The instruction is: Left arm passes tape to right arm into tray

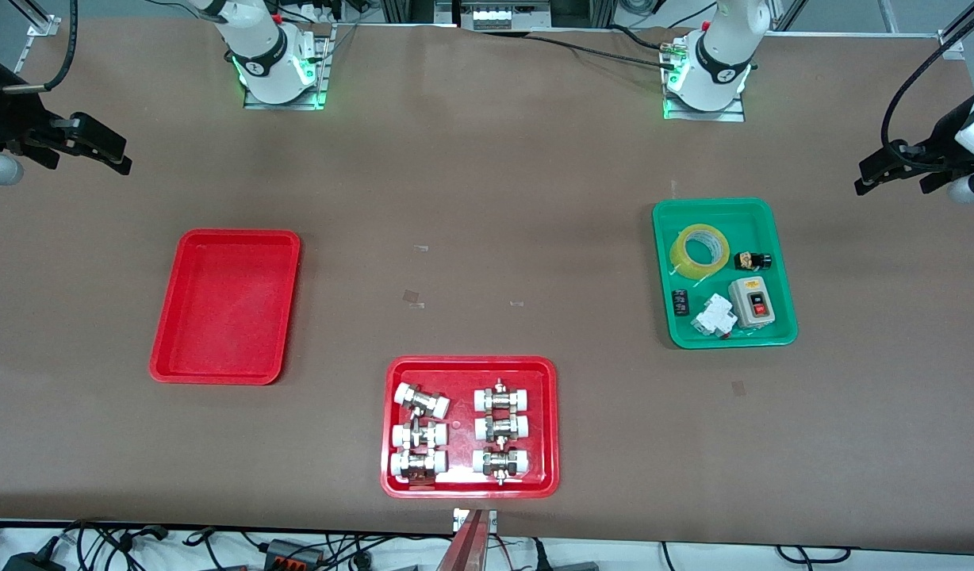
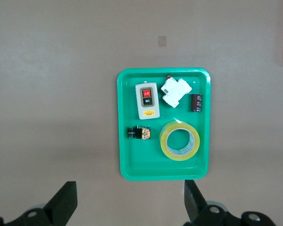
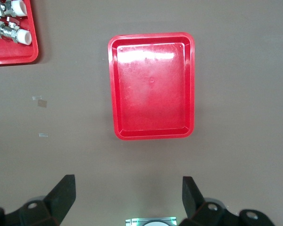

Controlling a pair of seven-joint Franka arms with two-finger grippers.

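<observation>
— Waiting, both of them, as far as I could judge. The left gripper point(image 2: 127, 205) hung high over the desk point(image 1: 487, 198) at the left arm's end, its fingers point(image 2: 63, 200) spread wide with nothing between them. The right gripper point(image 3: 125, 202) hung the same way at the right arm's end, fingers wide and empty too.

— And the tape point(image 1: 699, 251)?

— Lying flat in the green tray point(image 1: 780, 238), in the corner toward the arms' bases, beside a small dark bottle point(image 1: 753, 260), a grey switch box point(image 1: 751, 302), a white breaker point(image 1: 714, 316) and a little black part point(image 1: 680, 302). I'd say it sat there because the left arm could reach it. The red tray point(image 1: 225, 305) lay bare near the right arm's end, so a handover over the middle made sense.

— Anything you couldn't see?

— Both arms were cut off at the picture's side edges in the front view, but their fingers still showed. The second red tray point(image 1: 469, 365) of fittings point(image 1: 462, 432), by the camera's edge, wasn't part of it.
</observation>
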